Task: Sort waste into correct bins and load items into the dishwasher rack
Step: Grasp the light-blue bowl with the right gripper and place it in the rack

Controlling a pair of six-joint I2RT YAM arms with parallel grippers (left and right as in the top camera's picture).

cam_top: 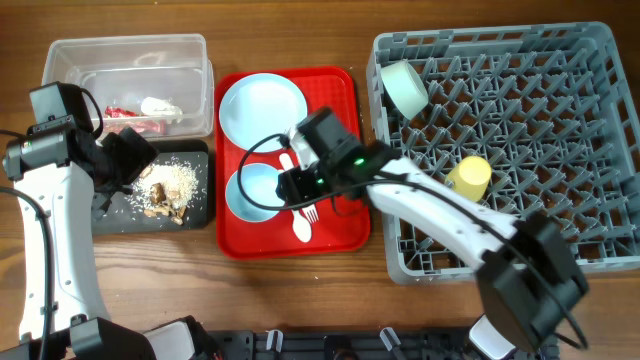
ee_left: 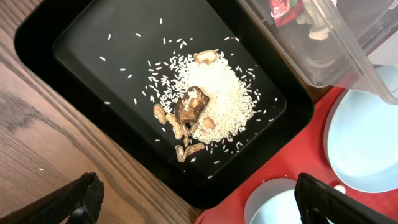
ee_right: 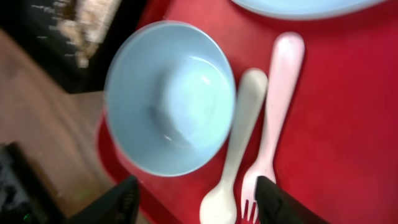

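Observation:
The clear tub (cam_top: 60, 50) holds the red wrapper (cam_top: 125, 113) and the white tissue (cam_top: 160, 106). The black tray (cam_top: 115, 215) holds the food scraps (cam_top: 170, 185), also in the left wrist view (ee_left: 205, 106). My left gripper (cam_top: 130, 160) is open and empty above the black tray's near corner (ee_left: 202, 202). The plate (cam_top: 262, 105), light blue bowl (cam_top: 250, 195), spoon (cam_top: 302, 230) and fork (cam_top: 311, 212) lie on the red tray. My right gripper (ee_right: 196, 199) is open over the bowl's rim, beside the spoon (ee_right: 233, 149) and fork (ee_right: 273, 112).
The grey rack (cam_top: 560, 120) fills the right side, with the mint green bowl (cam_top: 404, 86) at its back left and the yellow cup (cam_top: 470, 176) on its side near the middle. The red tray (cam_top: 340, 235) lies between the black tray and the rack.

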